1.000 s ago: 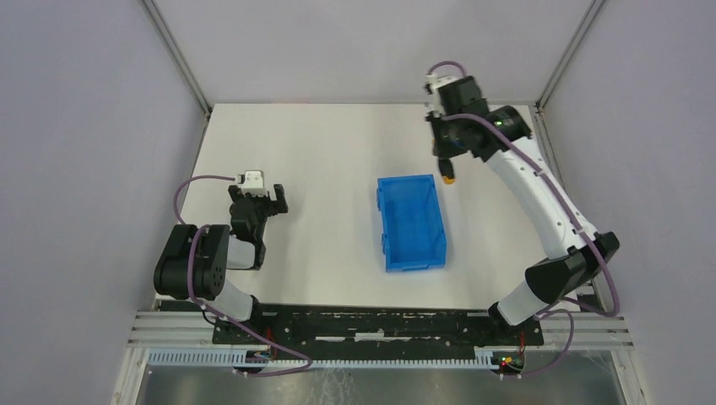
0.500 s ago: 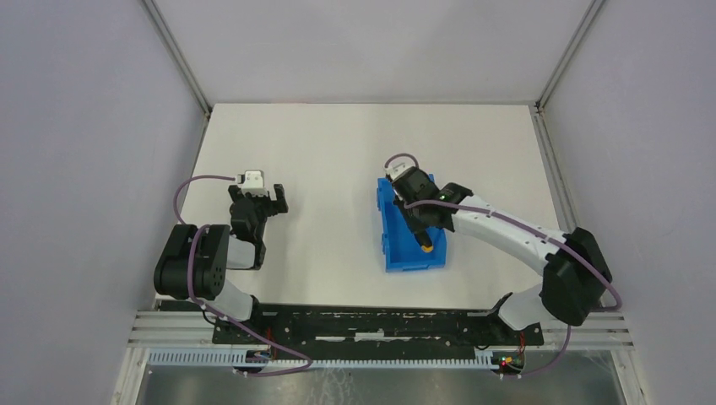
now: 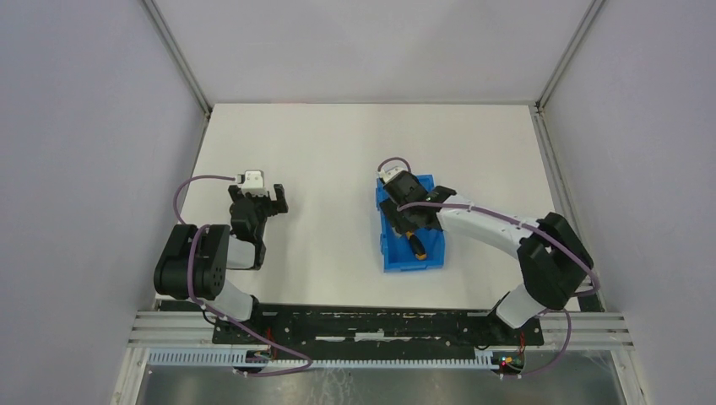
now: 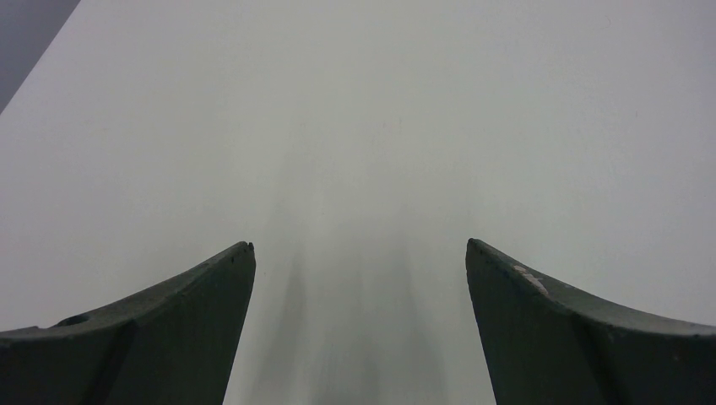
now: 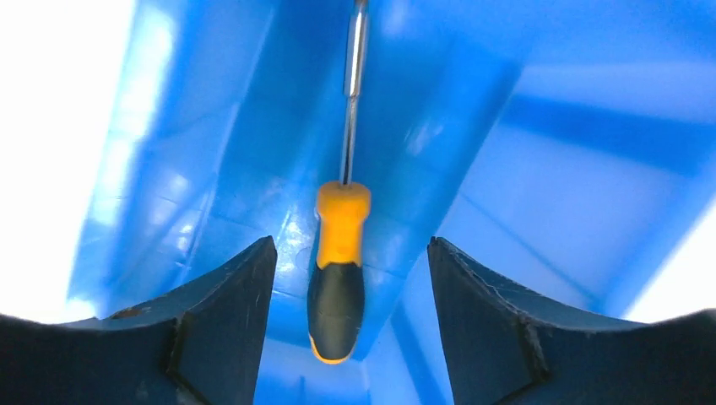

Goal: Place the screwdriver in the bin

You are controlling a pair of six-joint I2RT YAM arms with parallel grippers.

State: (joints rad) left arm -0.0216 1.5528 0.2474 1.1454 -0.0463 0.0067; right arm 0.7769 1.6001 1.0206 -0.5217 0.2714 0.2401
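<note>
A: Where is the screwdriver (image 5: 338, 312)?
B: Inside the blue bin (image 3: 414, 264), its orange-and-black handle towards the wrist camera and its thin grey shaft pointing away.
A: And the right gripper (image 5: 351, 242)?
B: Its 2 jaws stand apart on either side of the handle, clear of it. The left gripper (image 4: 359, 243) is spread wide over the table (image 4: 507, 101).

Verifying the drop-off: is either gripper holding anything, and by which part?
Nothing is held. The right gripper is open, fingers clear of the screwdriver inside the blue bin; the left gripper is open, empty.
</note>
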